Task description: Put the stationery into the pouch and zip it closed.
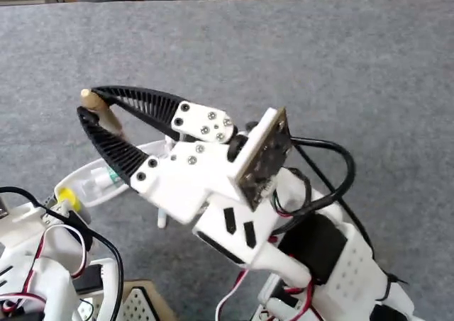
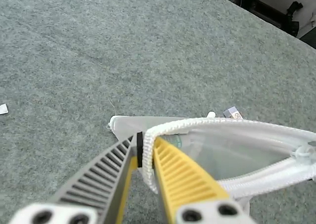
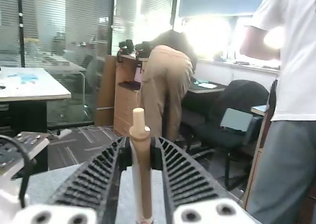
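Left gripper [image 2: 140, 146], grey and yellow fingers pinched together on the zipper rim of the translucent white pouch [image 2: 237, 124], which lies mouth open on the grey felt table [image 2: 98, 46] (greenish item inside, unclear). Beyond, right gripper [image 3: 140, 146], black fingers clamped on 1 tan pen [image 3: 138, 120], raised near the pouch. Pen not yet in, zip undone: early stage, I judge.

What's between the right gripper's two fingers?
A tan pen, pinched by the right gripper. The right wrist view shows it best; the high view shows it too.
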You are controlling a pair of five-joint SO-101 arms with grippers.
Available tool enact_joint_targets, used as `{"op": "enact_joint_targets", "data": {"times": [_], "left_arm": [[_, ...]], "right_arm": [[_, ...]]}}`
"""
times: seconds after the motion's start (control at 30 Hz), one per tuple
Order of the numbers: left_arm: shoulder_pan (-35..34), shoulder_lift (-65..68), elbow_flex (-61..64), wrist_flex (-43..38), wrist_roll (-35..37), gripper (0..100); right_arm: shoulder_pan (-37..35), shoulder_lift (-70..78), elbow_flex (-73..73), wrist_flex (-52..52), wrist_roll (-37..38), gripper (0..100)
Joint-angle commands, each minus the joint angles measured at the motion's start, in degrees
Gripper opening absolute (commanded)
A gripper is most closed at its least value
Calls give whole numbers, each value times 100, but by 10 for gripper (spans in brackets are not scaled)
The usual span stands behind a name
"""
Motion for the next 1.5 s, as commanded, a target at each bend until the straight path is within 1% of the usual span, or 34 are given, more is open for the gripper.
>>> {"op": "enact_joint_targets", "data": {"times": [0.0,0.23,0.33,0.4,0.6,1.07,1.17,1.3,1.37,1.47], "left_arm": [[48,132,-57,26,-44,29],[48,132,-48,26,-44,29],[40,132,-48,26,-44,29],[40,132,-48,26,-44,29],[40,132,-48,26,-44,29],[48,132,-57,26,-44,29],[48,132,-57,26,-44,29],[48,132,-66,26,-53,29],[48,132,-66,26,-53,29],[48,132,-66,26,-53,29]], "right_arm": [[-237,-92,207,-220,-70,12],[-316,-119,426,-264,-88,12],[-316,-119,435,-255,-413,12],[-308,-127,435,-246,-475,12],[-255,-127,426,105,-466,14],[-167,-127,400,114,-448,15],[-176,-110,400,62,-158,15],[-193,-66,435,-695,448,14],[-255,-13,426,-826,571,14],[-316,84,426,-826,545,13]]}}
